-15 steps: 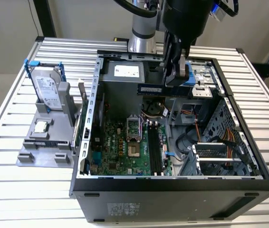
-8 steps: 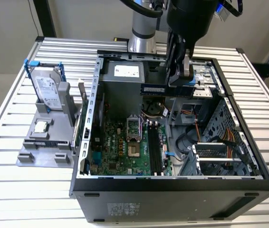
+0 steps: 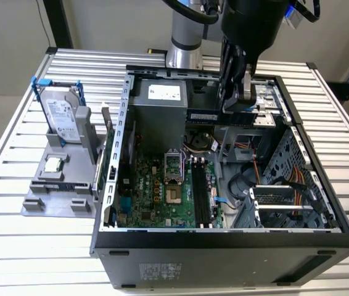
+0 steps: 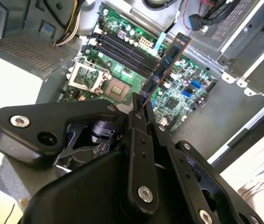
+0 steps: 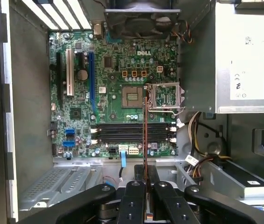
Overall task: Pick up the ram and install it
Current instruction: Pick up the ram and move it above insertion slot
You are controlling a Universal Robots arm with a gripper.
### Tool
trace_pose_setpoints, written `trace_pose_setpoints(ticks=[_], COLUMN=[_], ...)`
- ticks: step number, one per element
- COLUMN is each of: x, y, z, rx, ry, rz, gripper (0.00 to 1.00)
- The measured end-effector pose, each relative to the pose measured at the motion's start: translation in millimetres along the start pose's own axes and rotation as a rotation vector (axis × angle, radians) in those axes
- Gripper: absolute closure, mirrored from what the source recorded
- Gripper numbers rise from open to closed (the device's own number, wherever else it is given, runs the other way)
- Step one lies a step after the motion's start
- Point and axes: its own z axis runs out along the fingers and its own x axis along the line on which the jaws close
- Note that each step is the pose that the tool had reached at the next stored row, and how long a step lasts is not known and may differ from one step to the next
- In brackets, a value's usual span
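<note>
While gripper (image 3: 237, 106) clamps ram (image 3: 205, 115) over PC case (image 3: 224, 262), slatted alu table (image 3: 26, 259) bears drive stand (image 3: 57, 185) at case's 9 o'clock; pale wall (image 3: 8, 37) behind.

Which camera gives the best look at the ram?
Second wrist view: the ram juts from the gripper with its blue face and most of its length visible above the motherboard. The first wrist view catches it edge-on, a thin line. The exterior view shows a short dark strip at the gripper.

Above case (image 3: 224, 246), ram (image 3: 202, 116) in claw (image 3: 239, 106)
</note>
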Motion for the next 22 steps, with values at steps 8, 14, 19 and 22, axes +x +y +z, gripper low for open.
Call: trace_pose_setpoints(ticks=[8,14,19,22], x=[-0.4,-0.6,-0.7,-0.7], y=[-10.4,-15.9,-18.4,-18.7], z=[-0.2,-0.2,-0.3,-0.3], rx=[-0.0002,-0.0003,-0.0003,-0.0003], ry=[0.0009,0.0013,0.0013,0.0012], rz=[0.001,0.002,0.002,0.002], gripper=[1.0,1.0,1.0,1.0])
